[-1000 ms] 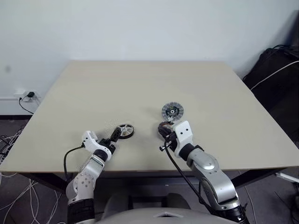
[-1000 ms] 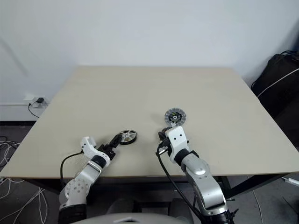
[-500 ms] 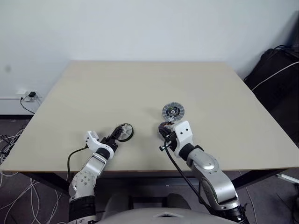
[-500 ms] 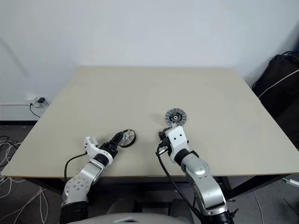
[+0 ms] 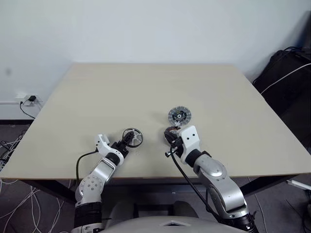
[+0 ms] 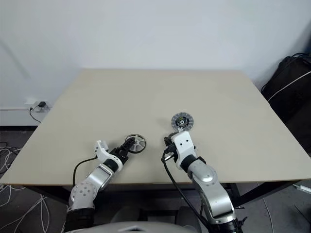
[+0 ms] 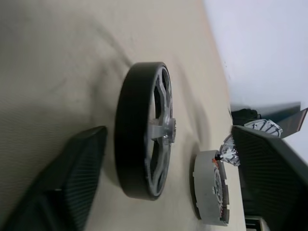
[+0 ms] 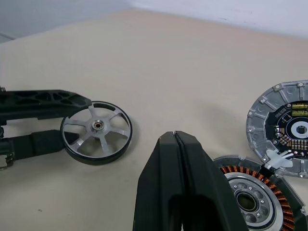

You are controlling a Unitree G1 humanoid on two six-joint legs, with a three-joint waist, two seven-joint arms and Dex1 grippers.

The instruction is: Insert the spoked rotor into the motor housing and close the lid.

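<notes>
Approach geometry is set at the near edge of the desk (image 5: 63, 107), where your left claw (image 5: 127, 141) points forward and slightly toward the centre. Its two fingers stand well apart and straddle the spoked rotor (image 5: 132, 138), one on each side of the dark rim; in the left wrist view the rotor (image 7: 144, 130) sits between the fingers (image 7: 72, 183) with a visible gap on either side, so treat it as bracketed but not gripped. The rotor is tilted on the desk, spoked face upward, with a finger on each side of its thickness: the fingers need only close across its thickness. Your right claw (image 8: 179, 187) sits at about the same depth, to the right of the rotor, with its fingers pressed together and empty. Directly beyond and partly beneath it lies the motor housing (image 8: 250, 199), copper windings facing up, pale centre exposed. From the rotor, the housing lies to the right and at nearly the same depth, so judge the coming carry as a short sideways move by the left arm, which is the nearer one. Farthest out, just beyond the housing and nearly touching it, rests the lid (image 5: 179, 116), flat on the desk.
</notes>
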